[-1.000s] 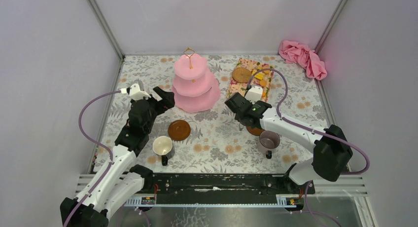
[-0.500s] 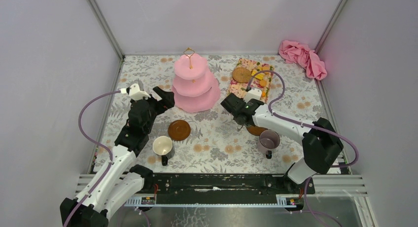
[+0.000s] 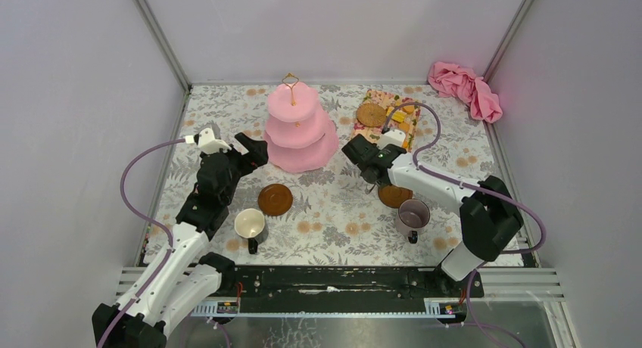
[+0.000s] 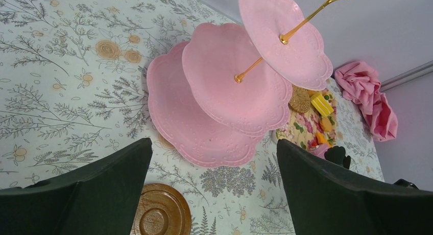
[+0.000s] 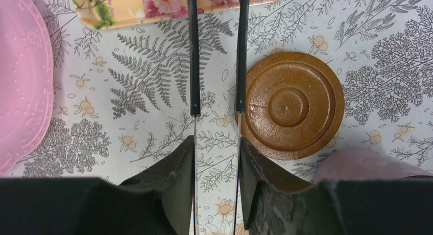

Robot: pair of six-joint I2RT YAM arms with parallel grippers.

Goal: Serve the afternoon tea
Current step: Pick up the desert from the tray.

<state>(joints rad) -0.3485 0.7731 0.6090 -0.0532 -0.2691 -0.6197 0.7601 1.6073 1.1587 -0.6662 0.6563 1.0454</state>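
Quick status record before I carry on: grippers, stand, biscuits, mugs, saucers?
left gripper: open, empty, beside cake stand
right gripper: shut on black tongs, which reach over the tray's edge
cake stand: three tiers, all bare
biscuits: on floral tray
white mug: beside left saucer, not on it
purple mug: beside right saucer, not on it

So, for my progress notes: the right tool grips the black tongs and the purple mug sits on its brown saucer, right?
No: the purple mug stands beside the brown saucer, not on it; the right wrist view shows that saucer bare. The rest holds.
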